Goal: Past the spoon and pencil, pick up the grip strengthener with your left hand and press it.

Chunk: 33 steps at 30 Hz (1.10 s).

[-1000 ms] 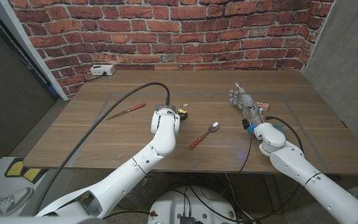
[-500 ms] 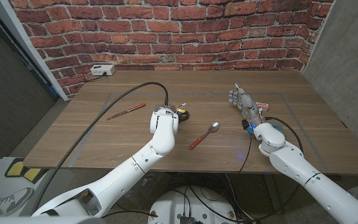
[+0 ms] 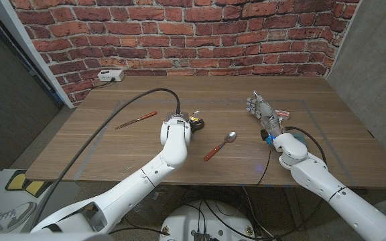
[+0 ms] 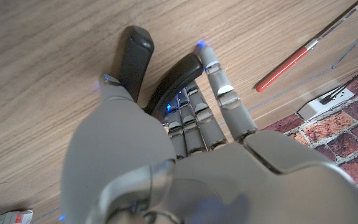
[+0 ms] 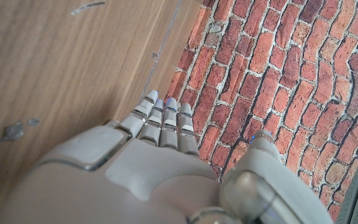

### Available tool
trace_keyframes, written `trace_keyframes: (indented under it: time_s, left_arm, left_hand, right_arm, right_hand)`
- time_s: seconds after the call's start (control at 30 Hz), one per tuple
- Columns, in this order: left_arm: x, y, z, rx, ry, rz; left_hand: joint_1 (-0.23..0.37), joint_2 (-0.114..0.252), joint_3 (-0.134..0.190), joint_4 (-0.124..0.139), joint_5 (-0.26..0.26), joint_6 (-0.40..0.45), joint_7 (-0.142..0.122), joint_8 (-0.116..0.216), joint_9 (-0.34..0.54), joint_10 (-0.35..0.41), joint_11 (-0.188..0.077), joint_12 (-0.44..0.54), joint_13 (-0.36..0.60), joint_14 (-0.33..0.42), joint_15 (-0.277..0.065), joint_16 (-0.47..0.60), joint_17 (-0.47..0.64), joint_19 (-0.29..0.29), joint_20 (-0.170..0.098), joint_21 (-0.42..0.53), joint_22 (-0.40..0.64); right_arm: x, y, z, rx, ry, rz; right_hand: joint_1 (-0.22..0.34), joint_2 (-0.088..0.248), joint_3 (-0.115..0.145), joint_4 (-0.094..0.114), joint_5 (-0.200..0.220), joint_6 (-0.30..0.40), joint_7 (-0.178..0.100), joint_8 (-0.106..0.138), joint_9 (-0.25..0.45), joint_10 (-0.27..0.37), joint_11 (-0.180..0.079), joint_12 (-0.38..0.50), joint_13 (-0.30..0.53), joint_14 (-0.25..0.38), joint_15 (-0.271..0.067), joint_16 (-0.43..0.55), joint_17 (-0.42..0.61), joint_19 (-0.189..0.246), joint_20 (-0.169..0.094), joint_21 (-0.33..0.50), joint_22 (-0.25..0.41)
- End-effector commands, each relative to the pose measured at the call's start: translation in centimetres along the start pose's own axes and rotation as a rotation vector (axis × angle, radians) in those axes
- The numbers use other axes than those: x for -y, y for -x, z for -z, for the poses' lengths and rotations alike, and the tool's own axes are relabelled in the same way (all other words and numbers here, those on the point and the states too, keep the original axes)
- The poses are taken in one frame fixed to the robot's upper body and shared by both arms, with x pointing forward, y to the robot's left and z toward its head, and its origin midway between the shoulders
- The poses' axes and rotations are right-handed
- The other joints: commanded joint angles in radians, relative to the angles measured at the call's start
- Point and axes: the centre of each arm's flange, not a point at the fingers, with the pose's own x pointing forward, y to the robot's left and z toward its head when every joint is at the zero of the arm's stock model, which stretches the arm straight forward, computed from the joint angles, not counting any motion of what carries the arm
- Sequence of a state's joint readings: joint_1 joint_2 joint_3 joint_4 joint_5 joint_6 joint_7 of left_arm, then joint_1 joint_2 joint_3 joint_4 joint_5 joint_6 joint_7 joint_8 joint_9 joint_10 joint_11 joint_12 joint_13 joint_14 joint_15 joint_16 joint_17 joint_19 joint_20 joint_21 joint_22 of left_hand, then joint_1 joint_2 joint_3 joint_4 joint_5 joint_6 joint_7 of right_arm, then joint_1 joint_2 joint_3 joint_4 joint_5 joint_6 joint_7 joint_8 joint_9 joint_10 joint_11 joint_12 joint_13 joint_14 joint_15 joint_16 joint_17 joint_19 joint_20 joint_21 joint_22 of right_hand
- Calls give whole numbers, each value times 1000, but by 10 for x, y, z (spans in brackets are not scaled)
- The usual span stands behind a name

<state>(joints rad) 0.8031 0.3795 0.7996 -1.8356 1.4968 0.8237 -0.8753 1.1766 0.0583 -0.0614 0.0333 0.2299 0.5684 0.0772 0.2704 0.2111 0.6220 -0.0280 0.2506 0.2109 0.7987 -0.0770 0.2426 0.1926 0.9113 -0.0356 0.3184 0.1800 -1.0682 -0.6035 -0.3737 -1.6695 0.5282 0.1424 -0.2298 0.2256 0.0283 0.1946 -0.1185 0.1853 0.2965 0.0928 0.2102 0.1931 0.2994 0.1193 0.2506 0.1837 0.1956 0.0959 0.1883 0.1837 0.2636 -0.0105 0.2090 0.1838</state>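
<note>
The grip strengthener point(image 3: 197, 122), black with a yellow spot, is at the table's middle, just past my left wrist. In the left wrist view my left hand point(image 4: 166, 130) curls its fingers point(image 4: 194, 118) around one black handle point(image 4: 178, 76), while the other handle point(image 4: 135, 55) sticks out beside the thumb. Whether it is off the wood I cannot tell. A red-handled spoon point(image 3: 220, 145) lies to its right, nearer me. The red pencil point(image 3: 136, 120) lies to the left, also visible as the pencil point(image 4: 291, 61). My right hand point(image 3: 261, 110) stands on the right with straight fingers point(image 5: 160, 121), holding nothing.
A white power strip point(image 3: 110, 75) sits at the table's far left corner by the brick wall. A black cable point(image 3: 133, 104) arcs from my left wrist over the table's left half. A small red-and-white item point(image 3: 284, 112) lies just right of my right hand.
My left forearm has shifted very slightly to the left. The strengthener, spoon, pencil and right hand stay where they were.
</note>
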Motion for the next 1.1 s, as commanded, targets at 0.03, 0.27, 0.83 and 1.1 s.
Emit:
trace_keyframes:
  time_s: [0.03, 0.27, 0.83, 1.1]
  left_arm:
    - [-8, 8, 4, 35, 62, -59]
    - [-15, 13, 10, 44, 86, -104]
    - [-21, 13, 12, 63, 102, -123]
    - [-22, 14, 13, 72, 107, -131]
  left_hand:
    - [137, 132, 178, -164, -9, 13, -2, 7, 4, 63, -43, 5, 7, 32, -68, 2, 3, 22, -14, 8, 1]
    - [145, 131, 199, -158, -21, 42, -4, 12, 5, 88, -44, 7, 7, 59, -75, 4, 2, 39, -19, 13, 1]
    - [162, 129, 234, -154, -35, 79, -1, 17, 6, 122, -48, 7, 7, 95, -79, 2, 0, 60, -27, 19, -1]
    - [169, 126, 254, -151, -41, 104, -8, 20, 6, 149, -53, 9, 7, 118, -88, 0, -1, 71, -29, 21, -2]
  right_arm:
    - [1, 2, -2, 14, -14, 0]
    - [0, 3, -3, 20, -17, -2]
    - [-1, 4, -4, 26, -26, -2]
    - [-1, 3, -5, 32, -28, -4]
  right_hand:
    - [6, 8, -2, -1, -2, 10, 0, -6, 2, 9, 1, -5, 4, 8, 1, 0, 1, 2, 3, 0, 2]
    - [6, 8, -2, -1, -2, 10, 2, -6, 2, 9, 0, -6, 4, 9, 2, 1, 1, 3, 3, 0, 2]
    - [7, 9, -2, -1, -2, 10, 2, -6, 2, 9, 0, -8, 4, 10, 2, 1, 1, 4, 4, -1, 2]
    - [7, 9, -2, -1, -2, 10, 4, -7, 2, 9, 0, -9, 4, 10, 1, 0, 1, 4, 4, -1, 2]
